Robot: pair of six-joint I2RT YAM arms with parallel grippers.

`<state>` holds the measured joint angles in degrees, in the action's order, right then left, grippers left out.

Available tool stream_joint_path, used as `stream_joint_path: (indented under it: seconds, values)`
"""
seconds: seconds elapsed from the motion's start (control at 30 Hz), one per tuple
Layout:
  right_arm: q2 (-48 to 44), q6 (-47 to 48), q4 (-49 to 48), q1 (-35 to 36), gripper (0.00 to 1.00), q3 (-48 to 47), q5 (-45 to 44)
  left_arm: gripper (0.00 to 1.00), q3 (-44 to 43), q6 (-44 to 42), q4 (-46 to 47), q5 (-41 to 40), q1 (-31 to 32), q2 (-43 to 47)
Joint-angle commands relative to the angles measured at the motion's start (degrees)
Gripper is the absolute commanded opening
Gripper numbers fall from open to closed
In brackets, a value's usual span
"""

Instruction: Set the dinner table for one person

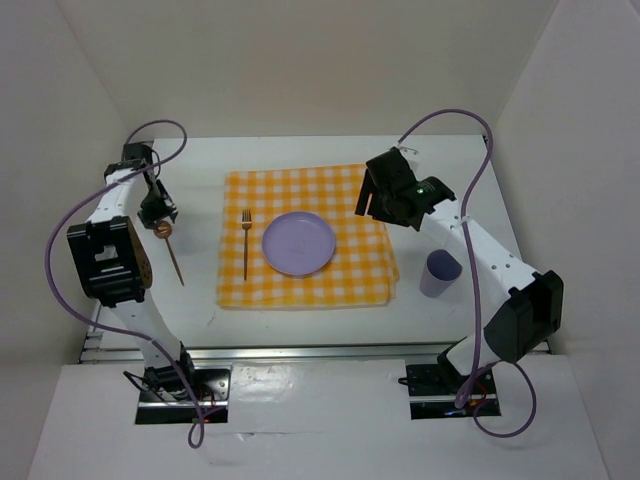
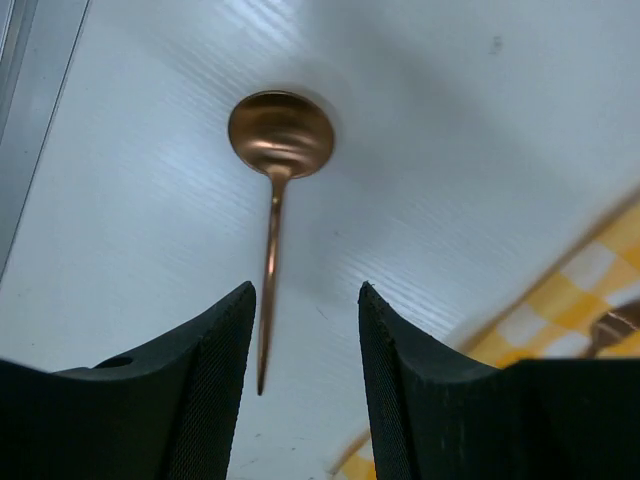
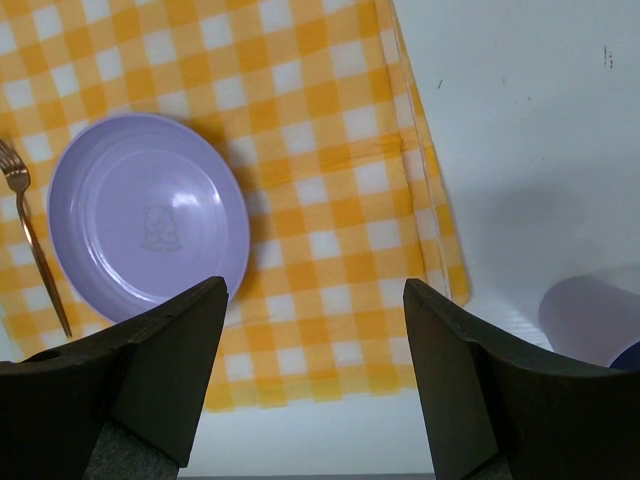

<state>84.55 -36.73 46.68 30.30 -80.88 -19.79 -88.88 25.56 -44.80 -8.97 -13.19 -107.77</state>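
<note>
The white dinner table [image 1: 200, 170] carries a yellow-and-white checked cloth [image 1: 350, 275]. On the cloth lie a purple plate [image 1: 298, 243] and, to its left, a copper fork [image 1: 245, 243]. A copper spoon [image 1: 173, 257] lies on the bare table left of the cloth. My left gripper [image 1: 160, 214] is open just above it. In the left wrist view the spoon [image 2: 281, 135] has its handle between the jaws, close to the left finger, ungripped. My right gripper [image 1: 380, 200] is open and empty above the cloth's right part [image 3: 330, 150], beside the plate [image 3: 150, 215]. A purple cup [image 1: 440, 273] stands on the table right of the cloth.
White walls enclose the table on three sides. A silver rail [image 1: 320, 352] runs along the near edge and another along the left edge [image 2: 20, 100]. The cup [image 3: 590, 320] sits near my right arm's forearm. The fork [image 3: 30, 240] shows left of the plate.
</note>
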Motion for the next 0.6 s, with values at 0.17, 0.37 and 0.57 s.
stream_joint_path:
  seconds: [0.17, 0.37, 0.57]
  values:
    - [4.57, 1.57, -0.28, -0.42, 0.79, -7.00, 0.98, 0.53, 1.16, -4.74, 0.14, 1.78, -0.26, -5.43]
    - [5.36, 1.57, 0.26, -0.42, 0.79, -8.59, 1.51, 0.53, 4.85, -0.69, -0.47, 0.01, -3.77, -6.76]
    - [4.83, 1.57, 0.87, -0.42, 0.79, -8.06, 1.51, 0.54, 11.43, -0.68, 4.44, -1.04, -6.23, -1.86]
